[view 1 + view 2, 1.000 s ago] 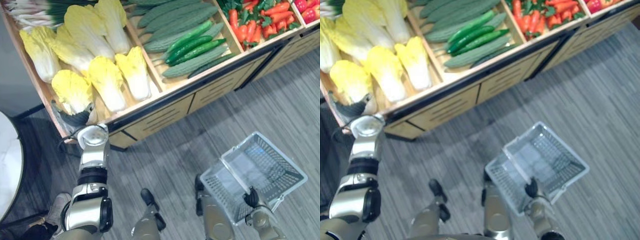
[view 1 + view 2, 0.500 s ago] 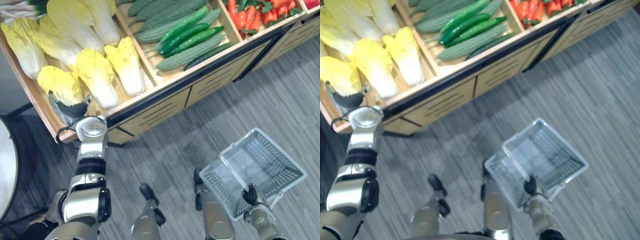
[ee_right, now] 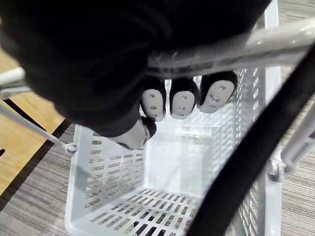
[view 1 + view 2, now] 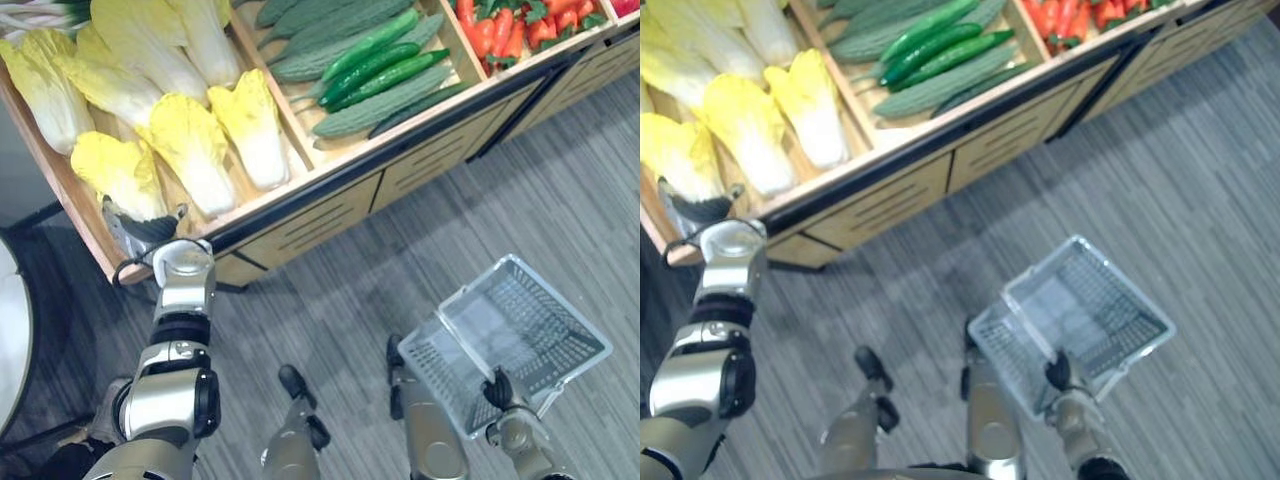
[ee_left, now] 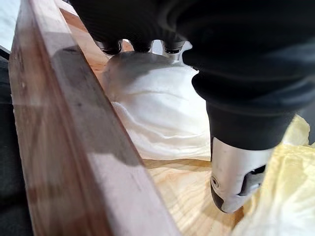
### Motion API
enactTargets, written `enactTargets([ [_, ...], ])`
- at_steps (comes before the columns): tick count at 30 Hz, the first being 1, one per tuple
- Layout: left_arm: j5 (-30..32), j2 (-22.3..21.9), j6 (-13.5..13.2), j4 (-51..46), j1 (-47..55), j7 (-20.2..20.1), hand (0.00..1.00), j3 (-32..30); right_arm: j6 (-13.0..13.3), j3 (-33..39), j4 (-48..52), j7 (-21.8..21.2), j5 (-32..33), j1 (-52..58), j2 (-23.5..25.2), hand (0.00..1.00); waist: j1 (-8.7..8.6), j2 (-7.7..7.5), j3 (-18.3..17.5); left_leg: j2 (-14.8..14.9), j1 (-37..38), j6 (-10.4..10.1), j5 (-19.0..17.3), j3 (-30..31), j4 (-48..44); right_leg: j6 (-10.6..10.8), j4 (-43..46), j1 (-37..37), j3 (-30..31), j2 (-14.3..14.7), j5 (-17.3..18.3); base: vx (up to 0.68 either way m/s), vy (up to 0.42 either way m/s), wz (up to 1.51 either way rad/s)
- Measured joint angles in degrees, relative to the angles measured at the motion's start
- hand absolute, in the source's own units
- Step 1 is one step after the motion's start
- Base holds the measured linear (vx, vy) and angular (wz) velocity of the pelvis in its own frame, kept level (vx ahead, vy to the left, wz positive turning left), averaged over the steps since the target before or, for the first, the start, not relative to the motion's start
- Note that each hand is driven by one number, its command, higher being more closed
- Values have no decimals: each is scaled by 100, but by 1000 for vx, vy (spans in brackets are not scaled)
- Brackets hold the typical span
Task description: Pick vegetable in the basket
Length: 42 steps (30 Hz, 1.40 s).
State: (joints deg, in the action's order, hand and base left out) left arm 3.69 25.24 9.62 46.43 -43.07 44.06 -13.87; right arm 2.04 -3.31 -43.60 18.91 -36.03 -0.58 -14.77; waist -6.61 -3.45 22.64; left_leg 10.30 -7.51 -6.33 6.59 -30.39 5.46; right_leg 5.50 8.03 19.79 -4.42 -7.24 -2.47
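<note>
Several pale yellow napa cabbages lie in the left bin of the wooden stand. My left hand [image 4: 141, 226] reaches over the bin's front corner to the nearest cabbage [image 4: 118, 172]. In the left wrist view its fingers [image 5: 141, 46] lie straight on the cabbage's white base [image 5: 157, 113], with the thumb [image 5: 237, 181] hanging apart beside it. My right hand [image 4: 498, 391] is low at the right, its fingers [image 3: 182, 101] curled round the handle [image 3: 221, 49] of the empty white plastic basket [image 4: 545, 365], which hangs over the floor.
The bin's wooden rim [image 5: 74, 147] runs close beside my left hand. Green cucumbers [image 4: 380, 75] fill the middle bin and red vegetables [image 4: 500, 35] the right one. Drawer fronts [image 4: 310, 225] face the grey floor. A white round table edge [image 4: 8, 330] shows at the left.
The camera has shifted, so the stand sits differently in the picture. My left hand stays at the front-left cabbage. The basket hangs the same way from my right hand.
</note>
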Motion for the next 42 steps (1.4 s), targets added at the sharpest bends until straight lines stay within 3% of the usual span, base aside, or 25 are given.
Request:
enactTargets([
  [7, 613, 284, 337, 544, -271, -358, 0, 27, 3, -60, -20, 68, -1, -66, -7, 100, -2, -30, 93, -19, 2, 3, 3, -3, 0, 0, 15, 6, 5, -2, 0, 33, -3, 0],
  [8, 696, 340, 372, 621, -299, -435, 100, 64, 4, -79, -23, 68, -1, -74, -7, 100, -3, -30, 94, -22, 3, 3, 3, -8, 0, 0, 15, 10, 12, -3, 0, 0, 0, 0],
  [16, 1290, 665, 580, 892, -537, -786, 100, 215, 126, -153, -162, 58, 1, -192, -64, 100, -9, -39, 110, -27, -60, 5, 5, -40, 1, 17, 27, 103, 54, -1, -12, 25, -3, -1],
  [25, 1218, 647, 571, 1055, -678, -870, 100, 224, 129, -168, -239, 42, 0, -206, -51, 100, 4, -63, 122, -41, -10, 8, 8, -35, 0, 19, 31, 51, 53, -18, -21, 28, -4, 0],
  [28, 760, 372, 534, 861, -660, -700, 100, 9, 99, -162, -279, -45, -7, -205, -45, 100, -1, -88, 139, -61, 107, 8, 8, 9, 0, 20, 16, -110, 15, -75, -21, 26, 7, 7],
  [35, -404, -661, 18, -871, 183, 48, 100, -481, -83, -11, -367, -74, -152, -199, 75, 100, 21, -109, 147, -94, 289, 6, 4, 161, 1, 26, 8, -371, -79, -100, -14, 28, 8, 9],
  [38, -531, -992, -212, -1515, 573, 299, 100, -513, -129, 103, -429, -81, -223, -182, 105, 100, 49, -106, 146, -89, 333, 6, 4, 259, 1, 26, 5, -465, -151, -102, -13, 11, 5, 10],
  [42, -617, -1276, -269, -1712, 832, 422, 100, -682, -191, 175, -451, -124, -255, -145, 110, 100, 62, -99, 142, -96, 453, 6, 3, 286, 15, 28, 1, -601, -172, -115, -12, 6, 3, 3],
])
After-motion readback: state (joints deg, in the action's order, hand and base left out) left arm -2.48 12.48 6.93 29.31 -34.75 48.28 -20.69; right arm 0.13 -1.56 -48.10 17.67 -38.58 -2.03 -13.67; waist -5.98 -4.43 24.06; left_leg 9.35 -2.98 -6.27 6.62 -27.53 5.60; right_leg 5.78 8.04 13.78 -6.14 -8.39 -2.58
